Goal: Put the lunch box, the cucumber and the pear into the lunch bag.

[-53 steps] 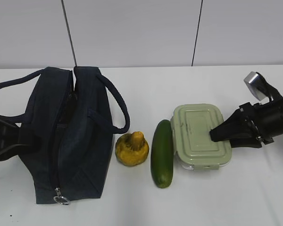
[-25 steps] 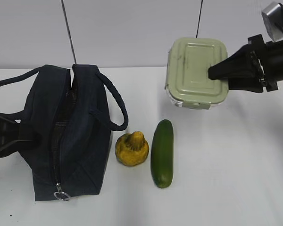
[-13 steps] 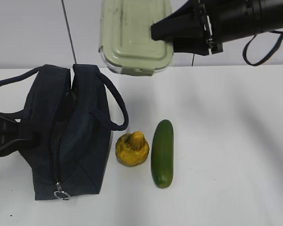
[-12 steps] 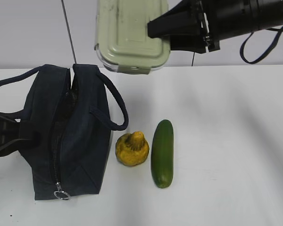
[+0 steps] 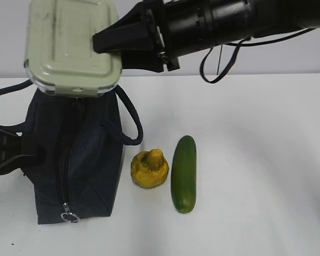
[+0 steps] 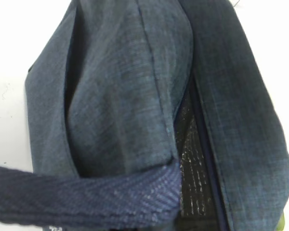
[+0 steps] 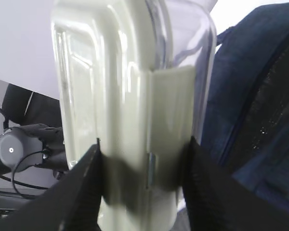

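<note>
The lunch box, with its sage-green lid, hangs in the air over the back end of the navy lunch bag. My right gripper is shut on the box's right end, reaching across from the right. The right wrist view shows both black fingers clamping the lunch box, with the lunch bag beneath. On the table beside the bag lie the yellow pear and the dark green cucumber. At the bag's left side my left gripper is shut on its strap handle.
The bag's top zipper stands open along its length, with the ring pull at the near end. The other handle loops out toward the pear. A black cable hangs under the right arm. White table stretches right of the cucumber.
My right gripper has carried the lunch box leftward, from above the back middle of the table to over the bag. The bag, pear and cucumber have stayed almost where they were.
</note>
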### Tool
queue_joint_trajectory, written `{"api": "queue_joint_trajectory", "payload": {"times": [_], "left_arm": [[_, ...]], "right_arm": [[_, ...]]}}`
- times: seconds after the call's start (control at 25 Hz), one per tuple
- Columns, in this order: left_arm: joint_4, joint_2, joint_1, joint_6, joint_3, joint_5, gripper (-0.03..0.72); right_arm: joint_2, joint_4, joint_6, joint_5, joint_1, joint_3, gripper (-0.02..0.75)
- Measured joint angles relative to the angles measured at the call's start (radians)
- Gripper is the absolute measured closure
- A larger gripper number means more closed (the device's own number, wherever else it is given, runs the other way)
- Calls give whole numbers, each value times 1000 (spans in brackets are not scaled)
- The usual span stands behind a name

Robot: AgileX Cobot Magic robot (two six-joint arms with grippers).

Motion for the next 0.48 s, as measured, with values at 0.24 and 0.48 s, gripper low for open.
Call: {"api": "queue_joint_trajectory", "payload": {"times": [0.24,0.48], "left_arm": [[0,0,0,0,0,0,703],[0,0,0,0,0,-2,703]], "right_arm": [[108,33,2,-60,65,-67,376],[165,43,2,-188,65,-72,376]]}}
